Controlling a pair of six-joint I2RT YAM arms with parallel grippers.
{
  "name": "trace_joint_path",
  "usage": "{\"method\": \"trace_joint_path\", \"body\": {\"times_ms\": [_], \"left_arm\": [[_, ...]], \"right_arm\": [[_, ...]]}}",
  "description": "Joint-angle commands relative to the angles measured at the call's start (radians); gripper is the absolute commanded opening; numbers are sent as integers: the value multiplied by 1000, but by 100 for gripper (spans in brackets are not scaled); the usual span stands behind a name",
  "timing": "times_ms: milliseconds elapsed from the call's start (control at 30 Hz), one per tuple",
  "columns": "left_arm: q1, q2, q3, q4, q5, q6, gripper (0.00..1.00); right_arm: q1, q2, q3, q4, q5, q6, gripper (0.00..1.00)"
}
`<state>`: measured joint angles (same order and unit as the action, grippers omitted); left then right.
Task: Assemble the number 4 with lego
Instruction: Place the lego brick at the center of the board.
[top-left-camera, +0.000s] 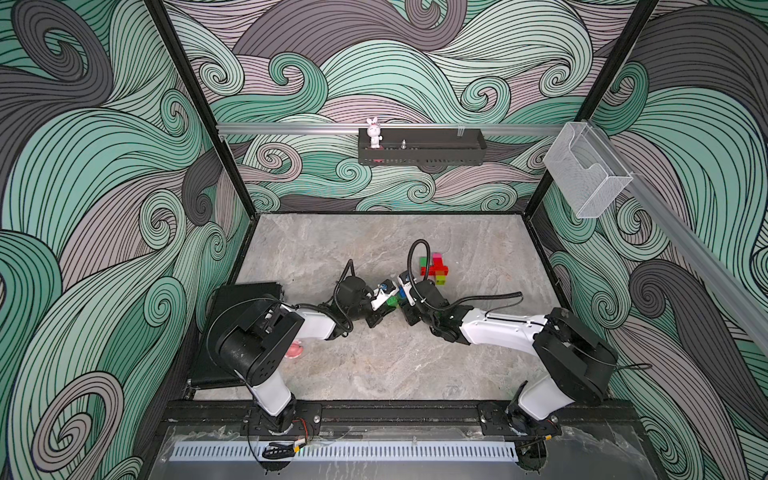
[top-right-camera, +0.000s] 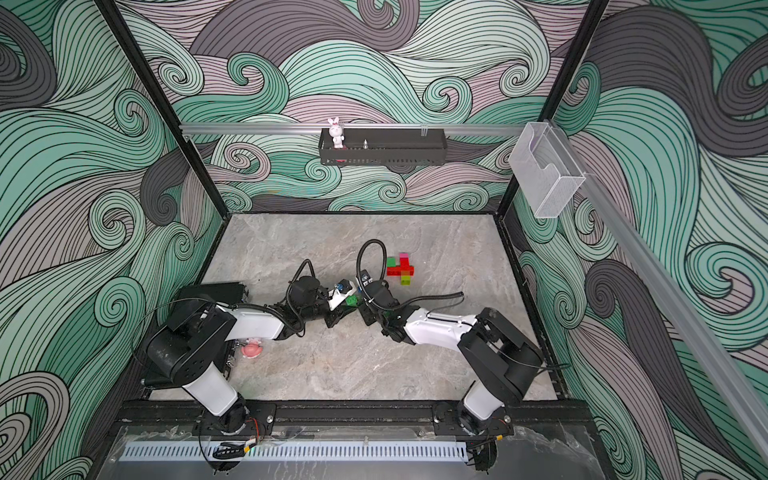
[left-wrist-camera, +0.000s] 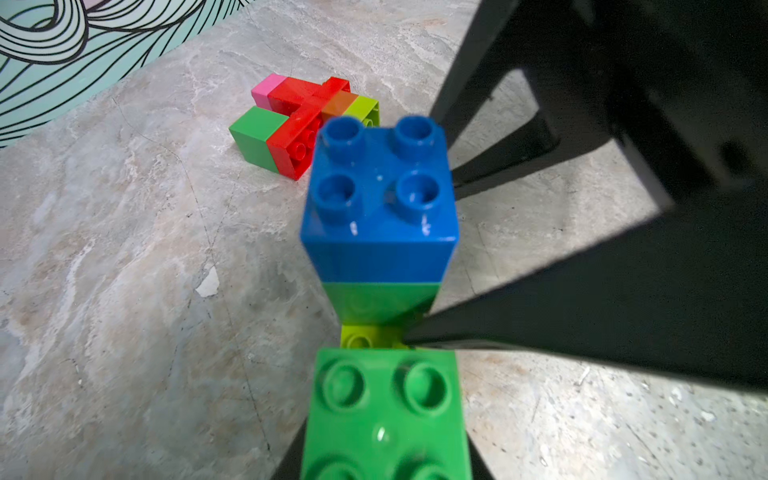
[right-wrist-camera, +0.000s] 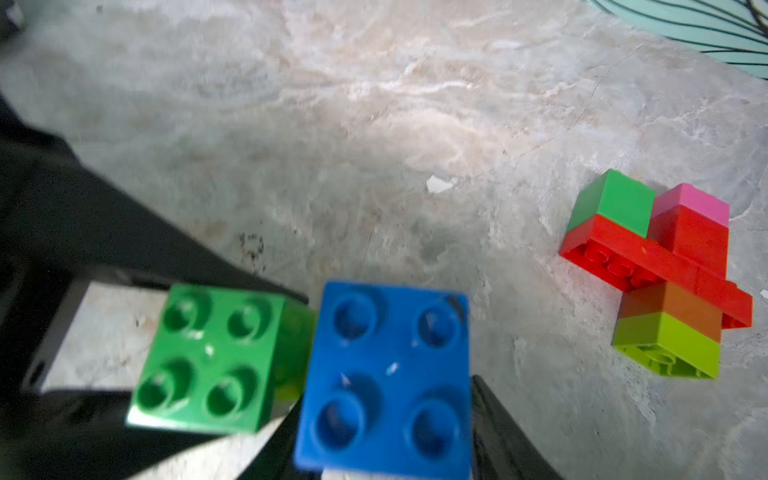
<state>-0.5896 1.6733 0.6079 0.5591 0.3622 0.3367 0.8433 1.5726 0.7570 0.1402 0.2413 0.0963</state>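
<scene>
Lego cluster (top-left-camera: 433, 271) lies on its side on the table (top-left-camera: 332, 249), at 2 o'clock from table centre and clear of both arms. A long red brick (right-wrist-camera: 648, 259) runs across it. Green end brick (right-wrist-camera: 615, 199) sits at its 10 o'clock end, pink brick (right-wrist-camera: 698, 199) tops a red column at 12, and the brown-orange brick (right-wrist-camera: 673, 305) then the lime end brick (right-wrist-camera: 669, 345) hang at 6.

The grippers meet tip to tip near table centre. Left gripper (top-left-camera: 387, 305) is clamped tight on the green held brick (left-wrist-camera: 386, 415), studs toward its wrist camera. Just past that, the blue brick (left-wrist-camera: 378, 195) is stacked on a second green brick (left-wrist-camera: 382, 301). A lime brick (left-wrist-camera: 361, 337) peeks out between the two greens, but I can't tell how they join.

Right gripper (top-left-camera: 404, 302) has a finger on either side of the blue brick. The edges are blurred, so I can't tell if it's gripping.

A pink round object (top-right-camera: 252, 350) sits at 8 o'clock, half under the left arm. A black pad (top-left-camera: 243, 293) is at the 9 o'clock edge. A bunny figurine (top-left-camera: 374, 132) stands on the wall shelf (top-left-camera: 440, 156) at 12.
</scene>
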Motion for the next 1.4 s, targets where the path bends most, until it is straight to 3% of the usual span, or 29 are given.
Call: {"method": "trace_joint_path", "body": {"times_ms": [0, 167, 200, 267, 300, 467, 600, 733, 1067, 1367], "left_arm": [[4, -10, 25, -72, -31, 0, 0], [5, -28, 69, -149, -20, -28, 0], [8, -31, 80, -166, -19, -38, 0], [14, -39, 116, -239, -14, -59, 0], [18, -40, 150, -295, -13, -71, 0], [59, -9, 341, -592, 40, -132, 0], [116, 46, 505, -783, 113, -228, 0], [191, 157, 716, -979, 271, -322, 0], [291, 453, 1113, -1411, 508, -296, 0], [317, 739, 1470, -1764, 674, -136, 0]], "right_arm": [[2, -64, -10, -159, -28, -25, 57], [-17, -281, -58, -259, -100, -59, 65], [-32, -342, -67, -287, -118, -57, 70], [-78, -447, -74, -346, -157, -43, 98], [-107, -500, -75, -373, -172, -36, 99], [-253, -664, -67, -489, -167, 32, 99], [-386, -657, -34, -591, -211, 129, 99], [-458, -634, -31, -608, -283, 184, 99], [-480, -636, -38, -644, -296, 197, 99], [-483, -643, -43, -659, -295, 191, 99]]}}
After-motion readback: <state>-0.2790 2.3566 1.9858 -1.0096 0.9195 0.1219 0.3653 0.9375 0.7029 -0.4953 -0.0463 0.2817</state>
